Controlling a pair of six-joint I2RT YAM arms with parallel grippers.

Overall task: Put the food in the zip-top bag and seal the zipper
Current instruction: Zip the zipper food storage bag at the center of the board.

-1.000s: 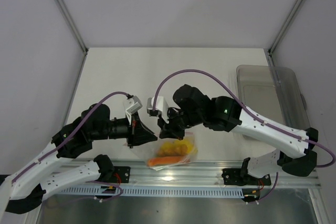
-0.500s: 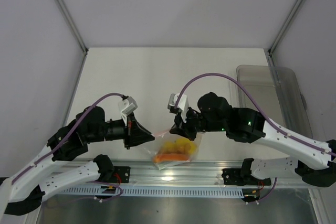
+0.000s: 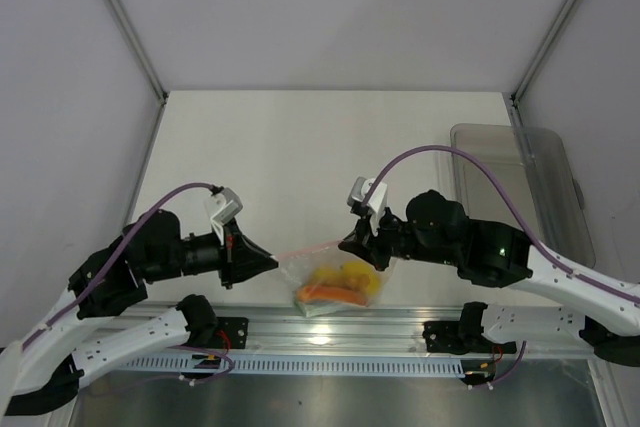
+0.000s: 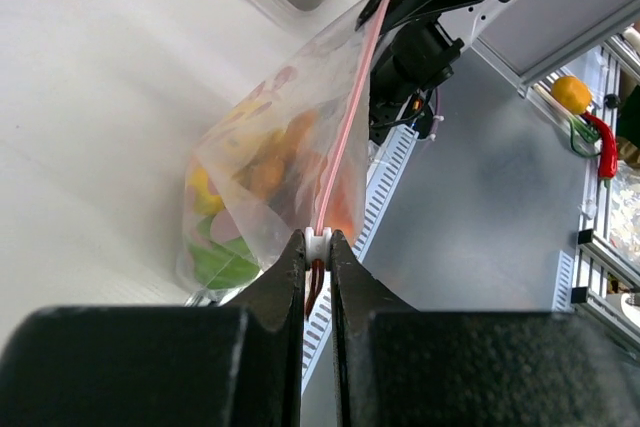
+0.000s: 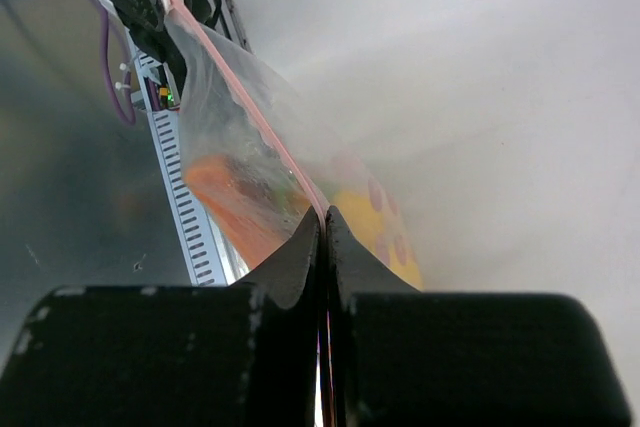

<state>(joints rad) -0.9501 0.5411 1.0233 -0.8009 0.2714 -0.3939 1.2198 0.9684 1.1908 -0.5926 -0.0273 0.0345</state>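
The small, crinkly, clear plastic zip-top bag hangs at the near edge of the white table, strung between the two arms. The food, small yellow, orange and green toy pieces, sits bunched in the bag's bottom, and none shows loose on the table, so the loading part looks done. The thin pink-red zipper runs taut in a straight line along the bag's mouth. The left gripper is clamped on one end of that strip, where a small white piece shows between its fingers. The right gripper is pinched tight on the other end. The strip reads as one flat line, which suggests the mouth is pressed together, but a full seal cannot be confirmed. Checking the seal and letting go seem left. The rigid grey-clear rectangular tray stands well apart on the right.
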